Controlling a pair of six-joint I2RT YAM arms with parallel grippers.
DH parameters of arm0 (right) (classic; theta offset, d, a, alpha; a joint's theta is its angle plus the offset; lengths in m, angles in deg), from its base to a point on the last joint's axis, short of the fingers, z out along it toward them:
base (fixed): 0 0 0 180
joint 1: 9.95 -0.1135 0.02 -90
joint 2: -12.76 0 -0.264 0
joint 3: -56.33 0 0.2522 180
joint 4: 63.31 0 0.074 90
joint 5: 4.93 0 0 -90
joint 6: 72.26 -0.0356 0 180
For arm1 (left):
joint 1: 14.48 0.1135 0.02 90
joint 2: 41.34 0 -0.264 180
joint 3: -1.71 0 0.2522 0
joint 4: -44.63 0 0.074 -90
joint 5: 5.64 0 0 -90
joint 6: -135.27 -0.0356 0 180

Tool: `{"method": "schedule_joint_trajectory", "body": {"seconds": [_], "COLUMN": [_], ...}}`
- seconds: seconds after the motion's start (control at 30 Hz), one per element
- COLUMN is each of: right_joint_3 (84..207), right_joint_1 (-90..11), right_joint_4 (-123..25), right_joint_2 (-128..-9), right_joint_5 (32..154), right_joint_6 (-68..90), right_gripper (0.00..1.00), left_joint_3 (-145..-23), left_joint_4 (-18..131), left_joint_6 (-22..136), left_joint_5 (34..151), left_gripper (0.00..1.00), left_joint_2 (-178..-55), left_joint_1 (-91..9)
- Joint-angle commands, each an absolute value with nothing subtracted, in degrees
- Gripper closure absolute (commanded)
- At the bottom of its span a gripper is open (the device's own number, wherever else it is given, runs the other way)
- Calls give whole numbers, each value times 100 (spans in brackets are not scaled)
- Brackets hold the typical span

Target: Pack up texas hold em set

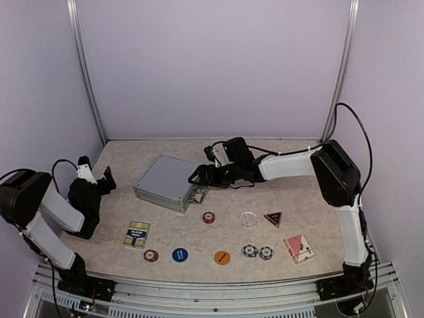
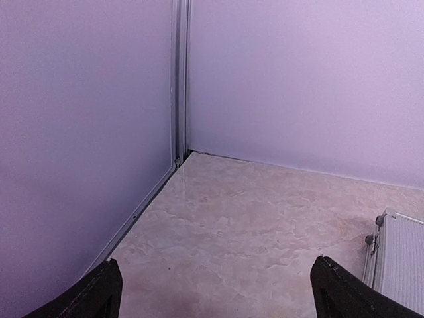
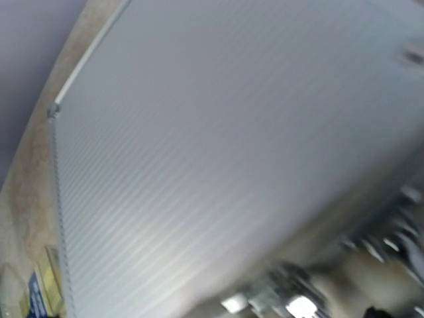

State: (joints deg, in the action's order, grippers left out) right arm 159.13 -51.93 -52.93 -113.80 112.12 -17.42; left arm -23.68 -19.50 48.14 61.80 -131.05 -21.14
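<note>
My bench (image 1: 126, 156) is a pale, marbled beige slab. Plain lilac walls (image 1: 212, 66) box it in on three sides, with a slim metal post (image 1: 86, 73) in each back corner. The silver case (image 1: 165, 180) lies shut and flat, left of the middle, ribbed lid up. My right pincer (image 1: 196, 176) reaches across to the case's right edge, on the handle side, with its jaws spread wide. Its own camera gives only a blurred close view of the lid, so I cannot tell whether it touches. My left pincer (image 1: 97, 173) hangs fully open and empty over bare bench near the left wall, apart from the case.

The loose pieces lie nearer me. One row holds a red chip (image 1: 209, 217), a clear disc (image 1: 248, 219) and a dark triangle (image 1: 272, 218). Closer still lie a yellow-and-blue deck (image 1: 137, 234), a second red chip (image 1: 151, 255), a blue disc (image 1: 179, 254), an orange disc (image 1: 222, 257), two dark striped chips (image 1: 250, 250) and a red-backed deck (image 1: 299, 247).
</note>
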Motion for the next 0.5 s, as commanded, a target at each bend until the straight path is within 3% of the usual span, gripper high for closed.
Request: {"method": "schedule_joint_trajectory", "body": {"seconds": [0.0,0.47], "right_joint_3": [16405,16593], "right_joint_1": [-5276,-5383], "right_joint_4": [-5400,-5516], "right_joint_2": [-11660,-12101], "right_joint_5": [11219,11232], "right_joint_6": [-1924,-2181], "right_gripper": [1,4], "left_joint_3": [-2537,-2530], "left_joint_4": [-1679,-1773], "left_joint_6": [4980,4962], "left_joint_5": [6676,6705], "left_gripper": [1,1], "left_joint_2": [-13061,-13062], "left_joint_1": [-1838,-1836]}}
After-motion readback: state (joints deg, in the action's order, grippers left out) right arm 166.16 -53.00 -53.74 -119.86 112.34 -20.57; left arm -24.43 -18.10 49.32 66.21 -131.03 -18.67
